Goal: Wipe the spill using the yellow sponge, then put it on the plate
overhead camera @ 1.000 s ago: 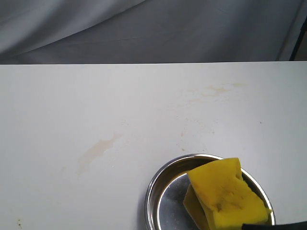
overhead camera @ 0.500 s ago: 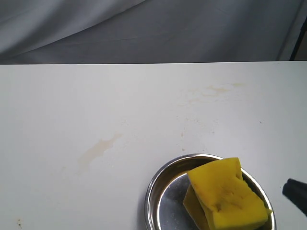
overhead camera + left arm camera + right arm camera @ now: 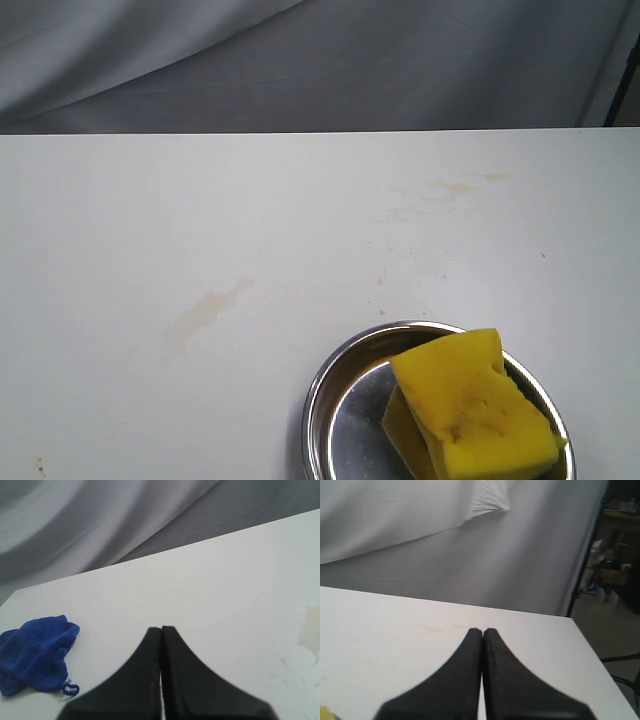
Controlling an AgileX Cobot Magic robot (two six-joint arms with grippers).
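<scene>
The yellow sponge (image 3: 470, 410) lies tilted in the shiny round plate (image 3: 318, 400) at the table's front right. The spill shows as a faint pale tan smear (image 3: 205, 315) on the white table, left of the plate. Neither gripper appears in the exterior view. In the left wrist view my left gripper (image 3: 161, 628) is shut and empty above bare table, with a pale smear (image 3: 310, 632) off to one side. In the right wrist view my right gripper (image 3: 483, 630) is shut on nothing, and a sliver of the yellow sponge (image 3: 324, 713) shows at the frame's corner.
A crumpled blue cloth (image 3: 35, 652) lies on the table in the left wrist view. Another faint tan stain (image 3: 455, 187) marks the table at the back right. Grey drapery hangs behind the table's far edge. The table's right edge (image 3: 590, 655) shows beside dark clutter.
The dark tip of the right gripper, at the exterior view's bottom right a second ago and then at its right edge, has left that view. Sponge and plate have not moved.
</scene>
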